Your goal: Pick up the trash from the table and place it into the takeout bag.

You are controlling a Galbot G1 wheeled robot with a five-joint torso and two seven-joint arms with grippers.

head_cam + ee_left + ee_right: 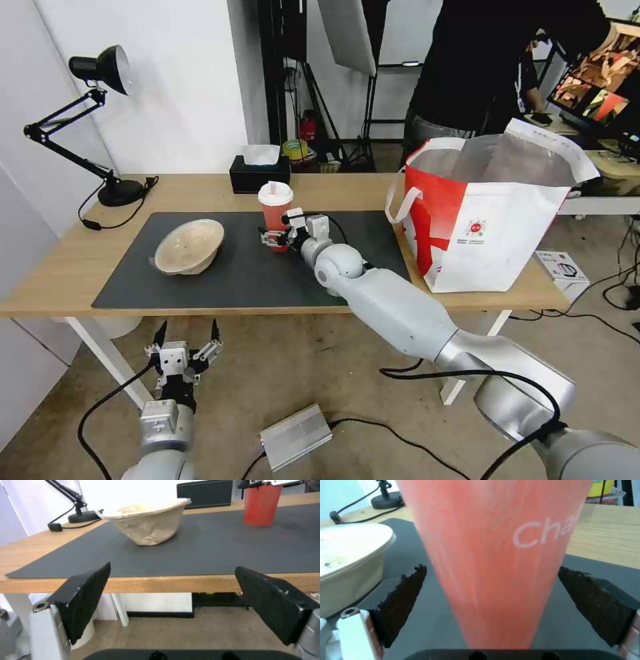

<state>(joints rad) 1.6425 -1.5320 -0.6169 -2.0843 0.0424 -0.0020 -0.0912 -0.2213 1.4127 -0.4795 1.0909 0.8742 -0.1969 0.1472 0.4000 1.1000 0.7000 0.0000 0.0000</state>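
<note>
An orange-red drink cup (275, 203) with a white lid stands upright on the dark grey mat (253, 277) of the table (67, 267). My right gripper (275, 239) is open around its lower part; in the right wrist view the cup (493, 542) stands between the black pads (403, 600), with a gap on each side. The soiled beige bowl (190, 245) lies tilted on the mat to the cup's left. My left gripper (188, 331) is open and empty just in front of the table's front edge, facing the bowl (150, 522). The white-and-red takeout bag (493, 240) stands open at the table's right end.
A black tissue box (260, 175) sits behind the cup and a black desk lamp (100, 73) at the back left. A person stands behind the bag. A silver box (295, 437) and cables lie on the floor; a white carton (563, 270) lies on the floor by the bag.
</note>
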